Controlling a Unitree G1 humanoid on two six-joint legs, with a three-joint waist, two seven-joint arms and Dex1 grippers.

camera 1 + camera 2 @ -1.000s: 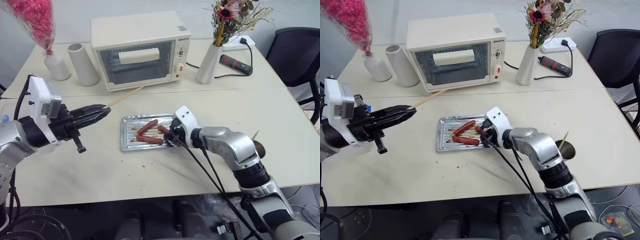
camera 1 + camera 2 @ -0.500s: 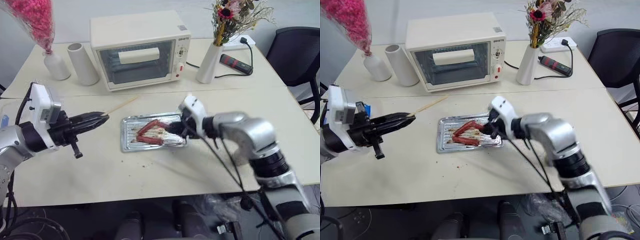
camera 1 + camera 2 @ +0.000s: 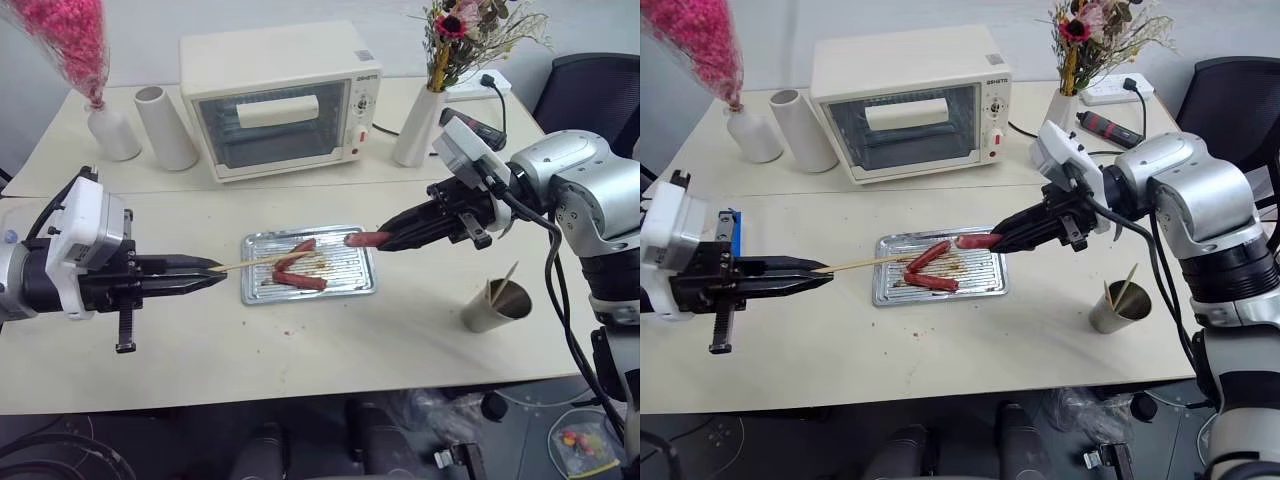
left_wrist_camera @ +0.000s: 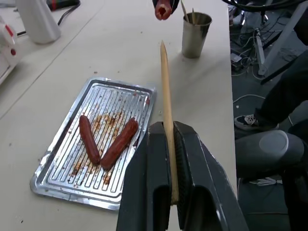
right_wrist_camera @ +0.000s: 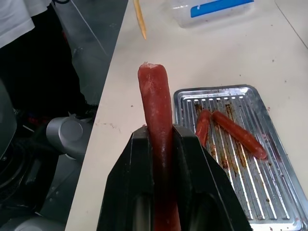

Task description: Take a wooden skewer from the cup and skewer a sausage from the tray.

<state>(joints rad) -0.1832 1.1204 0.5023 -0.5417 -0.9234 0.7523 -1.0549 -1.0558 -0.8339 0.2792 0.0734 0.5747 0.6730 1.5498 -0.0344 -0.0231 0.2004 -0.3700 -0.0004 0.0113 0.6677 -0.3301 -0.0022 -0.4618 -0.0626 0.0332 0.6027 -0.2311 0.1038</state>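
Note:
My left gripper (image 3: 213, 270) is shut on the wooden skewer (image 3: 255, 263), which lies about level with its point over the left part of the tray (image 3: 357, 278). The skewer (image 4: 166, 91) runs out between the fingers toward the sausage's cut end (image 4: 162, 9). My right gripper (image 3: 388, 239) is shut on the sausage (image 3: 362, 239) and holds it in the air above the tray's right end, its free end facing the skewer. Two more sausages (image 3: 298, 267) lie on the ribbed silver tray. The cup (image 3: 493, 305), with sticks in it, stands near the table's front right.
A white toaster oven (image 3: 280, 95) stands behind the tray, with a white cylinder (image 3: 165, 128) and a flower vase (image 3: 113, 132) to its left. Another vase (image 3: 418, 125) and a black-and-red tool (image 3: 470, 126) are to its right. A clear box with a blue clip (image 5: 211, 7) sits beyond the left gripper.
My right gripper has lifted the sausage off the tray, up and to the right, turning its wrist. My left gripper has drawn back and swung the skewer round toward the tray.

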